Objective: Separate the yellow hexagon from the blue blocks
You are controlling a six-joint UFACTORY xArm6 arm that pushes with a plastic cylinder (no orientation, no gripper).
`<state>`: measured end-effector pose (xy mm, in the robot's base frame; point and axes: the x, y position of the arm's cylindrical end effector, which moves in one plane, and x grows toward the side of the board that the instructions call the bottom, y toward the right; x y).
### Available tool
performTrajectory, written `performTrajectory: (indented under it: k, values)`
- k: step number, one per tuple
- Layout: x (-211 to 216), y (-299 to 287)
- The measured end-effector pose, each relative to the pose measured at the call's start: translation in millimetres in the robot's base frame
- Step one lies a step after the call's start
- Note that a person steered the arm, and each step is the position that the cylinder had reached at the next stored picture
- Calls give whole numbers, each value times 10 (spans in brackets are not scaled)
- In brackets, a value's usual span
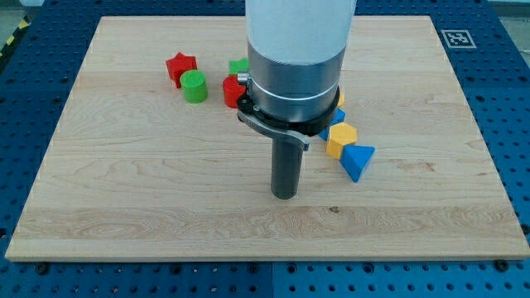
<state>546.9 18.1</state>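
Note:
The yellow hexagon (340, 139) lies right of the board's middle. A blue triangular block (358, 160) touches it at its lower right. A second blue block (338, 116) sits just above the hexagon, mostly hidden by the arm, with a sliver of another yellow block (340, 98) above that. My tip (285, 195) rests on the board to the lower left of the hexagon, a short gap away from it and from the blue triangle.
A red star (180, 65) and a green cylinder (195, 86) lie at the upper left. A red block (233, 90) and a green block (238, 64) sit beside the arm's body (294, 74), partly hidden. The wooden board (124, 190) ends near the view's bottom.

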Motion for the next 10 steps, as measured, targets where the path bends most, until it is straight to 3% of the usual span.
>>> performTrajectory:
  k: [4,6,10]
  values:
    - [-151,1]
    - [-644,225]
    - [-744,402]
